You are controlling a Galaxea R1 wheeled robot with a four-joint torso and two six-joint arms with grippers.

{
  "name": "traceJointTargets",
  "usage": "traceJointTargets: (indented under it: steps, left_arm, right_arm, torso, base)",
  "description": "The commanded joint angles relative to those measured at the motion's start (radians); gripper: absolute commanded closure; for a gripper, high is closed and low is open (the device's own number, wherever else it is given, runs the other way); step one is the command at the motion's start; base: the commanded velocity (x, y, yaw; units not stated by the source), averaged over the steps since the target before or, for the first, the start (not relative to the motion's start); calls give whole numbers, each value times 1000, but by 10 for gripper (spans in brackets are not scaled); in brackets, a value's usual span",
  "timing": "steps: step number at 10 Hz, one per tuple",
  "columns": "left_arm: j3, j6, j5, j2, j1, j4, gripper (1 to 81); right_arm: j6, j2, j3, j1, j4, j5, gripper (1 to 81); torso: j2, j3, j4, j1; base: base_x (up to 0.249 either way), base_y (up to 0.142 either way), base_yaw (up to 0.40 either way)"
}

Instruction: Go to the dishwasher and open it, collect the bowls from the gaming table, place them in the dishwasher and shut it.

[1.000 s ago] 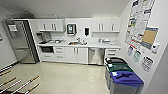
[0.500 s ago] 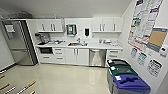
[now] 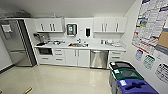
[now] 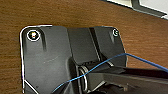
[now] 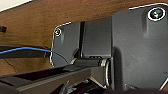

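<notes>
Dishwasher (image 3: 99, 58), steel-fronted and shut, is seen right of centre in the head view, set under the white counter (image 3: 82, 47) between white cabinet doors (image 3: 77, 57) and a drawer stack (image 3: 115, 55). A steel fridge (image 3: 15, 42) is placed at the left edge, three lidded bins (image 3: 130, 80) at the lower right, and a poster-covered wall (image 3: 152, 30) at the upper right. In both wrist views a brown wood-grain surface (image 4: 75, 15) is shown behind the robot's dark plate, and whether the grippers are apart or together cannot be told.
</notes>
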Motion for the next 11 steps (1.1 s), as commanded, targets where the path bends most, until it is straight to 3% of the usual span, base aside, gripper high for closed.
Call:
traceJointTargets:
  steps: [1, 11]
  left_arm:
    - [19, 8, 51, -13, -57, -3, 10]
    - [19, 8, 51, -13, -57, -3, 10]
  right_arm:
    - [-5, -10, 20, 51, -15, -52, 10]
    - [-5, -10, 22, 53, -15, -55, 10]
  torso:
    - [0, 0, 0, 0]
    - [0, 0, 0, 0]
  base:
    - [216, 0, 0]
    - [184, 0, 0]
